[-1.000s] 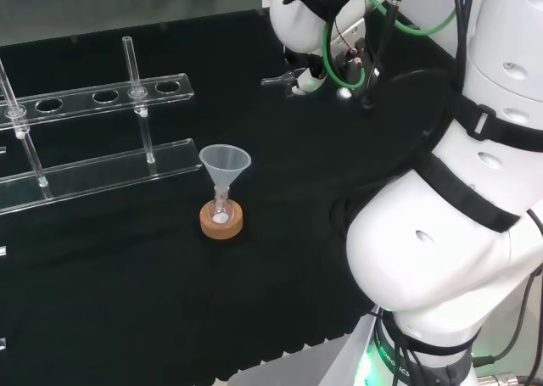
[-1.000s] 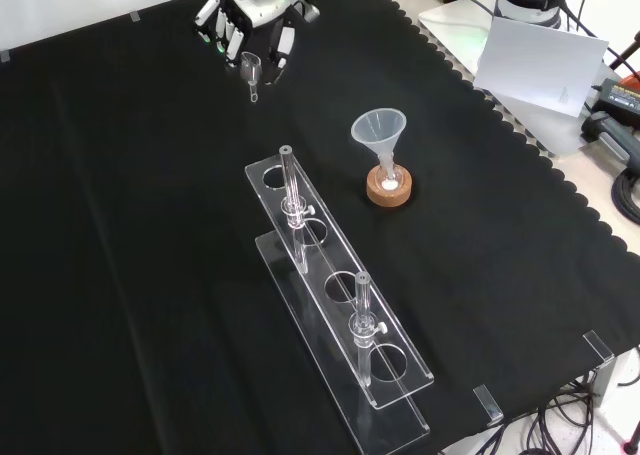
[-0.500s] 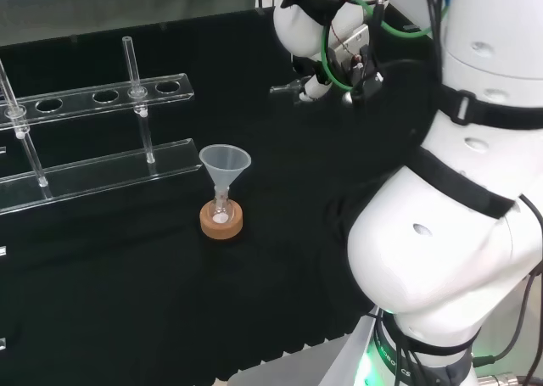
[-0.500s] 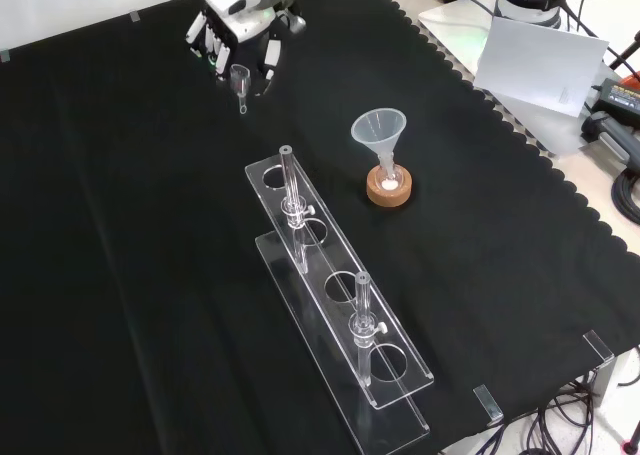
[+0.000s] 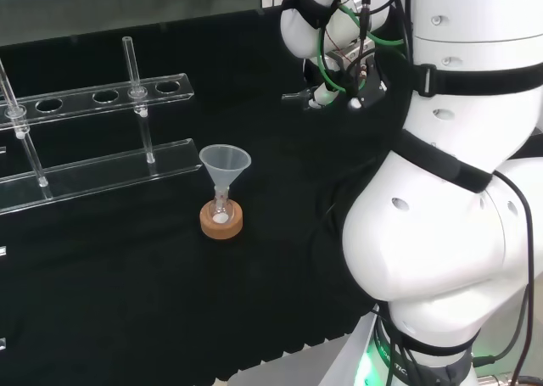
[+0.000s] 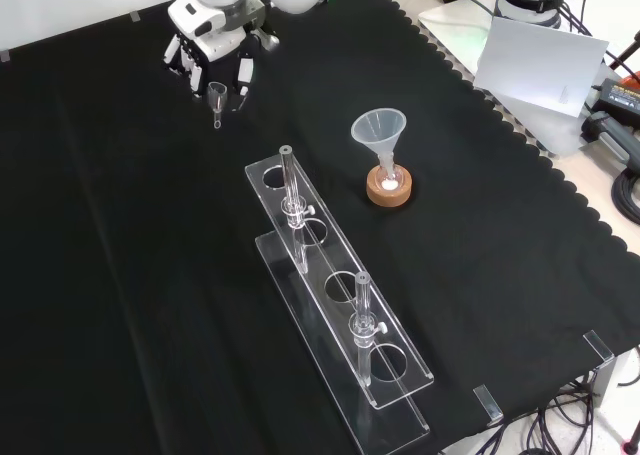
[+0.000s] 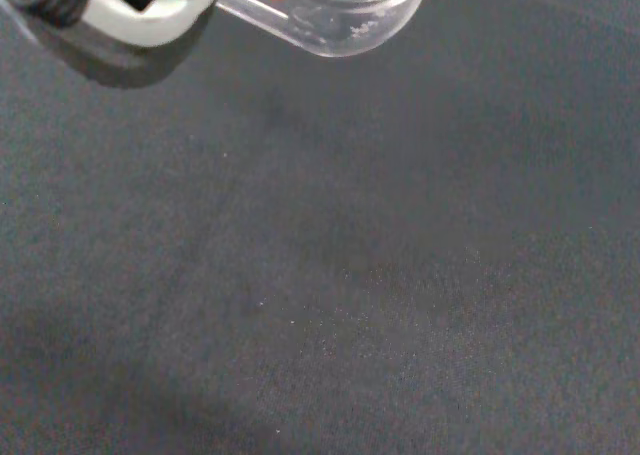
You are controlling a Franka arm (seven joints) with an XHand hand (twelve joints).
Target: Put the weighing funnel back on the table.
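- Holding weighing funnel [image 6: 216,97] in hand [image 6: 213,47], fingers [image 6: 243,73] curled in on either side of the cup: pinched, not let go yet.
- Front view: up near far edge of black cloth [image 6: 120,275], left of centre, well apart from rack [image 6: 335,295] and from big funnel [image 6: 379,131] on cork ring [image 6: 389,189].
- Head view: hand [image 5: 327,96] just left of arm links [image 5: 450,199], stem of weighing funnel [image 5: 294,97] sticking out to the left, approx. level.
- Long axis: cup at the fingers, stem pointing away from palm, toward camera in front view. Lying roughly flat w/ the cloth, so prob. no turning needed before set-down.
- Key relation: bare cloth [image 7: 330,275] straight under the hand in wrist view, no obstacle below. Weighing funnel [image 7: 340,15] beside a fingertip [image 7: 130,13], seemingly hanging clear of cloth; size of gap can't be judged.
- Next, as a guess: lowering straight down till touching, then easing fingers apart. Risk = round cup rolling, or clinging to a finger on release.
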